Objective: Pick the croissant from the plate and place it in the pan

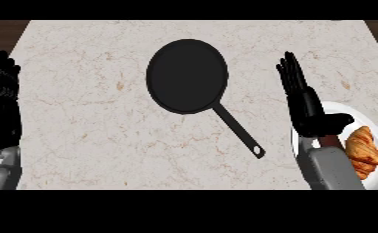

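A pale marble table [88, 127] fills the view, veined in faint brown, with dark floor showing at its upper corners. Near its middle lies a black frying pan [187, 75], round and flat, nothing in it; its thin handle runs down and to the right and ends in a small hanging hole. At the right edge a white plate [341, 110] is partly cut off by the frame and partly covered by the right forearm. The right hand [304, 102] hovers over the plate's left part, fingers straight and pointing away from the robot, thumb stretched out to the right toward the food, holding nothing. The left hand [9, 92] rests at the left edge, fingers up and relaxed, well apart from the pan. The croissant [362, 149], golden brown and ridged, sits on the plate just right of the right wrist, not touched by the hand.
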